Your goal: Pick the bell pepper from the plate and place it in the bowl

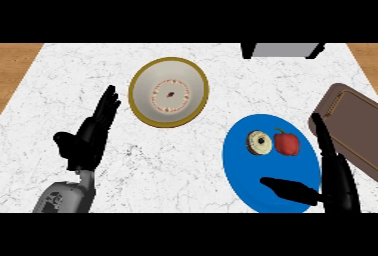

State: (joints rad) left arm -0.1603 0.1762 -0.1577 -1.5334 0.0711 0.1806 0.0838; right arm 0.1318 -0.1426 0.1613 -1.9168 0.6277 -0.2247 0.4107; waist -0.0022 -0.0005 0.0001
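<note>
Right hand [338,187] is held open, gripping nothing. The pepper [286,143] lies on the plate [247,172], just beyond the thumb and left of the fingers [323,137]. The hand should be closed round the pepper alone, and the ring [259,142] beside it left undisturbed.

- Counter [184,165]: white stone, grey-veined like marble, smooth; wooden border [16,65] at 2 corners.
- Bowl [190,80]: cream, glazed-looking, dull gold rim.
- Plate [255,175]: plain blue, smooth, matt (plastic or ceramic, cannot tell).
- Bell pepper [286,143]: red, slightly shiny.
- Board [353,125]: brown, wood-like, matt.
- Left hand [87,137], right hand [336,180]: black, matt.
</note>
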